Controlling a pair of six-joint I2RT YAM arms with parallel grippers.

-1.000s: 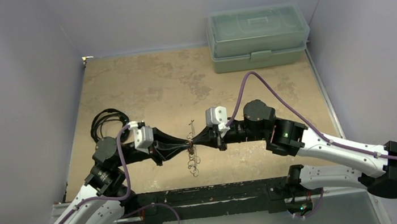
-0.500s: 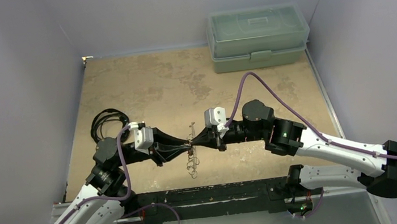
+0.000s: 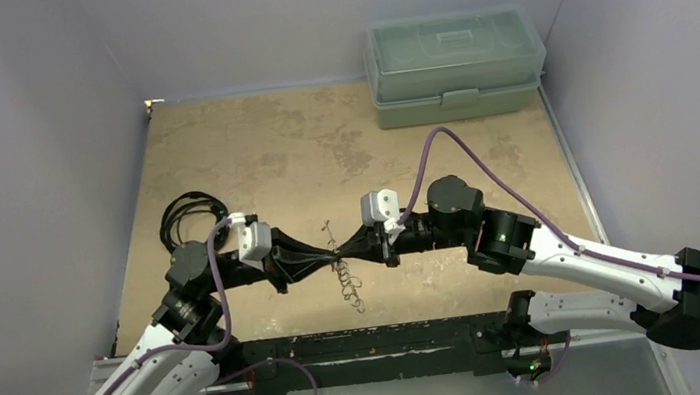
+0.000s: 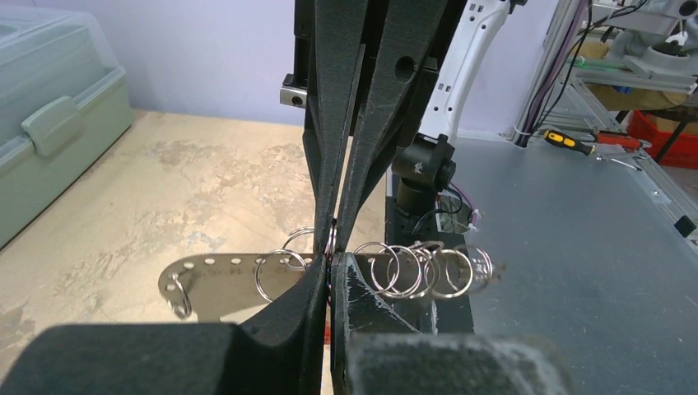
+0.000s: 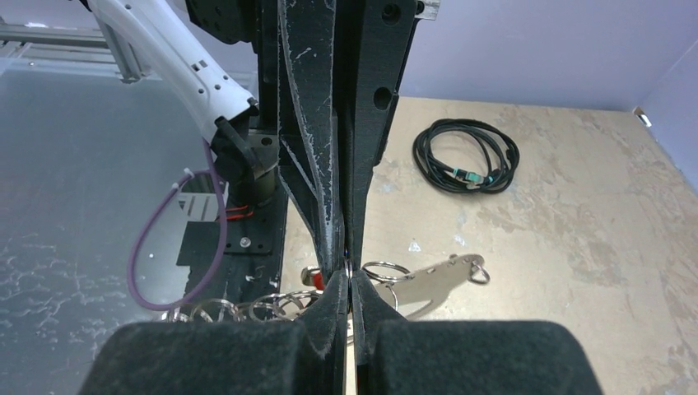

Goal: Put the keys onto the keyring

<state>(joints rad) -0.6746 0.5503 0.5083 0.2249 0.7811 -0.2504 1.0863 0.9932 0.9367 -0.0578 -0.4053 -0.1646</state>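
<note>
observed left tool and right tool meeting tip to tip above the near middle of the table, both lying level. found both pinched narrow, fingers pressed together. recorded right tool closed on one wire ring of the keyring. in the left wrist view saw the other rings strung out to the right and the flat perforated plate to the left. in the top view noted the ring chain dangling from the tips toward the near edge. spotted red head of the key just beside the left tool's tip; cannot tell whether gripped there or only hanging. logged green lidded box far right and coiled black cable left, both well apart from the tools.
</note>
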